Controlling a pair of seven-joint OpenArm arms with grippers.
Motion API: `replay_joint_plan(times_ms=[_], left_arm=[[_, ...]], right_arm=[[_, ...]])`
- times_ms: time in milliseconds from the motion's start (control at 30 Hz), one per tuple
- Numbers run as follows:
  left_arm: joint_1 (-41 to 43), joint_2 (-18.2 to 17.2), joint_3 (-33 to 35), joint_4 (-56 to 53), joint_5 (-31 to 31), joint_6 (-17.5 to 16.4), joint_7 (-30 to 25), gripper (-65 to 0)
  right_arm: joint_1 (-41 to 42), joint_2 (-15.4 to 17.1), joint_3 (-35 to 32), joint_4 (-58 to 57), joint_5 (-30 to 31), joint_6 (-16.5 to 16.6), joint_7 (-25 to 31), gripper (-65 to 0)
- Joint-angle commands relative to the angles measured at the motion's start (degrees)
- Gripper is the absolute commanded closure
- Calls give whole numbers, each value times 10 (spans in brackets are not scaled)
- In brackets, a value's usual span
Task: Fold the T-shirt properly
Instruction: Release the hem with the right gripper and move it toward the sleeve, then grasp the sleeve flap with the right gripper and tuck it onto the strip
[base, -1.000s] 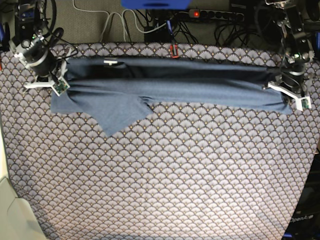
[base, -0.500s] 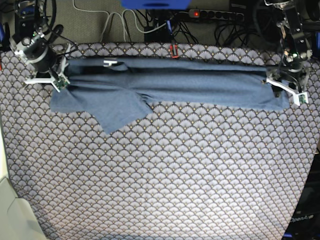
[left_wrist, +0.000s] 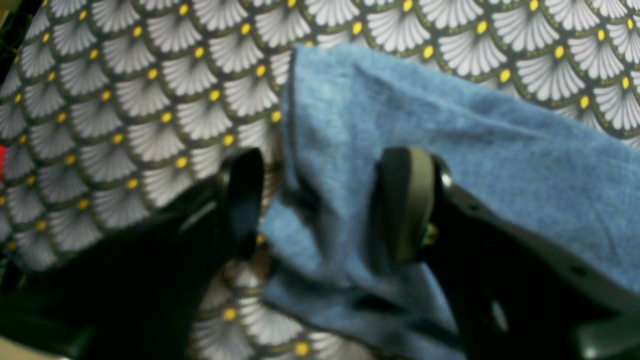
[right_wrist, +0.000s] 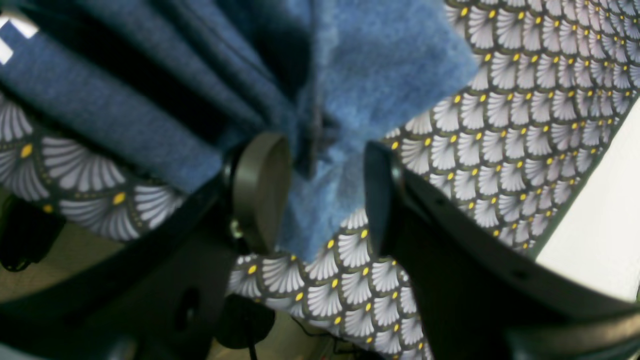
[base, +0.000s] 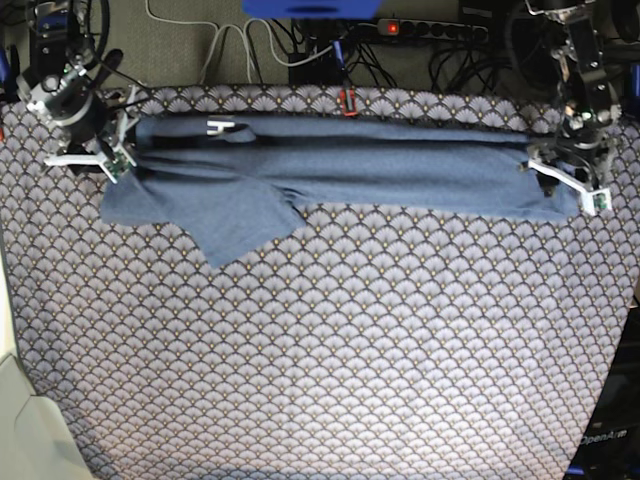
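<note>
Base view, T-shirt: the slate-blue T-shirt (base: 380, 172) lies as a long, narrow band across the far part of the bench, over the fan-patterned cloth (base: 350, 340).
Base view, loose flap: on my right arm's side a pointed flap (base: 245, 225) spreads out from the band toward the near edge.
Base view, lettering: a small patch of white lettering (base: 222, 127) shows on the band's far strip, nearer my right arm.
Base view, arms: left fingers (base: 570, 185) at one end of the band, right fingers (base: 105, 160) at the other.
Left wrist view, fingers: I see them parted wide, one over the shirt, the other over patterned cloth at its side; nothing is gripped between them.
Left wrist view, shirt end: a rumpled blue end with a raised fold runs between the fingers; a lower layer shows beneath, with a dark gap between layers.
Right wrist view, fingers: also well apart, blue fabric visible in the space between, none of it pinched.
Right wrist view, shirt end: several creases gather toward the fingers; the flap reaches out on one side, and a bit of white lettering sits at the picture's edge.
Right wrist view, surroundings: a white surface (right_wrist: 595, 210) borders the patterned cloth.
</note>
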Motion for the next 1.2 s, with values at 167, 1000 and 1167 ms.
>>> replay_joint_plan(times_ms=[167, 1000, 1167], left_arm=[[-2, -6, 3, 8, -3, -1, -9, -366], [-1, -6, 3, 7, 0, 0, -7, -363], [1, -6, 3, 7, 1, 0, -7, -363]], right_arm=[[1, 32, 21, 12, 3, -4, 8, -284], [303, -88, -105, -58, 3, 40, -140, -285], [345, -107, -106, -169, 3, 40, -137, -285]])
